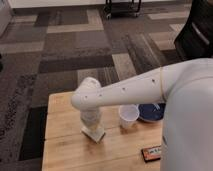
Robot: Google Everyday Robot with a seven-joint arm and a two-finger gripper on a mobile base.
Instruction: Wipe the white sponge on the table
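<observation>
The white sponge (96, 134) lies flat on the light wooden table (64, 142), left of centre, with only its front edge showing. My gripper (91, 126) points straight down right over it, at the end of the white arm that reaches in from the right, and it covers most of the sponge. Whether the gripper touches the sponge cannot be made out.
A white plastic cup (128, 116) stands just right of the sponge. Behind it to the right sits a blue bowl (151, 112). A small dark and orange object (151, 153) lies near the front right edge. Patterned carpet surrounds the table.
</observation>
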